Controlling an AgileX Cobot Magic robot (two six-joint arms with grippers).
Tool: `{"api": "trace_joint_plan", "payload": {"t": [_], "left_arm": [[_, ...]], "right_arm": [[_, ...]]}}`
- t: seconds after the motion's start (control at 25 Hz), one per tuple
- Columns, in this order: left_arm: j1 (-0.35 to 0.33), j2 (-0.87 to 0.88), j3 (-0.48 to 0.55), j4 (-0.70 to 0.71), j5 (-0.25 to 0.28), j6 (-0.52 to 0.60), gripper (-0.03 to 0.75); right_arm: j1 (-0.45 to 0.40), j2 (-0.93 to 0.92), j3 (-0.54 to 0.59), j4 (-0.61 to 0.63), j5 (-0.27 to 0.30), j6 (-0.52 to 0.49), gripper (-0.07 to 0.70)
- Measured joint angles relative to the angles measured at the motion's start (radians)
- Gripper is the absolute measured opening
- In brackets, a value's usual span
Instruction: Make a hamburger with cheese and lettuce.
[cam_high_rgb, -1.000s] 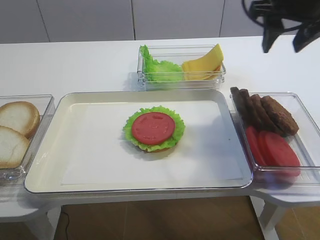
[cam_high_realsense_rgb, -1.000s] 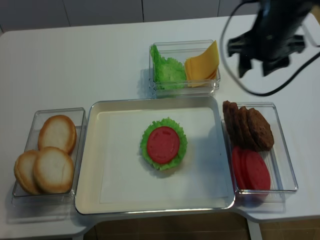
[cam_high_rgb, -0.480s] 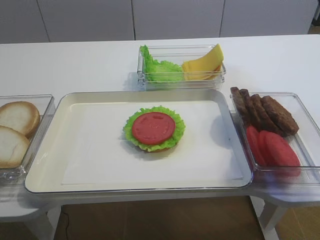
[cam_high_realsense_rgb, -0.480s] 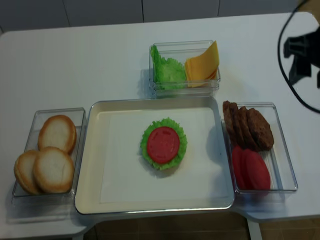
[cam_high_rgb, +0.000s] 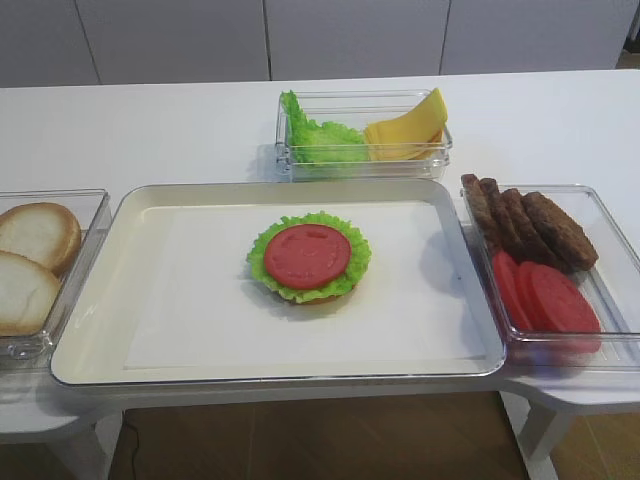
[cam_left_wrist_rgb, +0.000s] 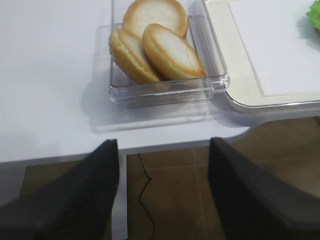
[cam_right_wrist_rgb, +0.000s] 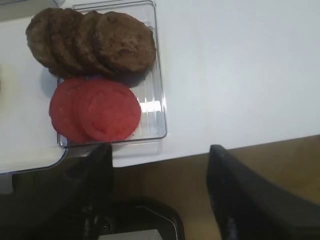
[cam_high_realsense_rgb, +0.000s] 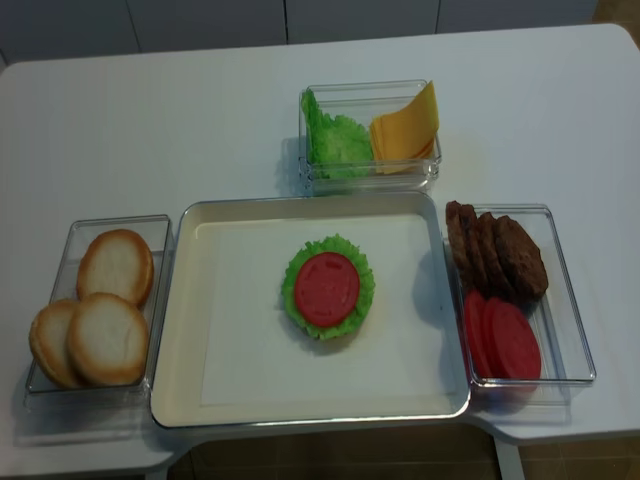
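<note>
The hamburger is located at the middle of the tray, topped by a red slice. The cheese and lettuce are kept in the rear box. The right pincer is spread wide, empty, past the desk edge beside the patties, well apart from the hamburger. The left pincer is likewise spread, empty.

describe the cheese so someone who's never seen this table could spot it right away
Start from the big white tray in the middle of the table and look just behind its far edge to the small clear container. The cheese is the fanned stack of flat yellow-orange slices leaning in its right half. Its neighbour in the left half, the lettuce, is green and frilly.
</note>
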Motion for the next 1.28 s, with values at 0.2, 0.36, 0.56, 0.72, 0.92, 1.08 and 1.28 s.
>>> {"api": "trace_joint_plan", "payload": {"t": [0.2, 0.36, 0.56, 0.72, 0.92, 1.08, 1.28], "left_arm": [[0.000, 0.000, 0.000, 0.000, 0.000, 0.000, 0.423], [0.000, 0.000, 0.000, 0.000, 0.000, 0.000, 0.423], [0.000, 0.000, 0.000, 0.000, 0.000, 0.000, 0.423], [0.000, 0.000, 0.000, 0.000, 0.000, 0.000, 0.423], [0.000, 0.000, 0.000, 0.000, 0.000, 0.000, 0.423], [0.000, 0.000, 0.000, 0.000, 0.000, 0.000, 0.423], [0.000, 0.000, 0.000, 0.000, 0.000, 0.000, 0.423]], "right_arm": [[0.000, -0.272, 0.131, 0.000, 0.008, 0.000, 0.447], [0.000, -0.464, 0.206, 0.000, 0.016, 0.000, 0.447], [0.000, -0.651, 0.288, -0.011, 0.022, -0.003, 0.447], [0.000, -0.746, 0.372, -0.011, 0.002, -0.049, 0.447], [0.000, -0.768, 0.444, -0.013, -0.058, -0.085, 0.447], [0.000, -0.770, 0.444, -0.013, -0.112, -0.160, 0.447], [0.000, -0.770, 0.472, -0.006, -0.117, -0.173, 0.447]]}}
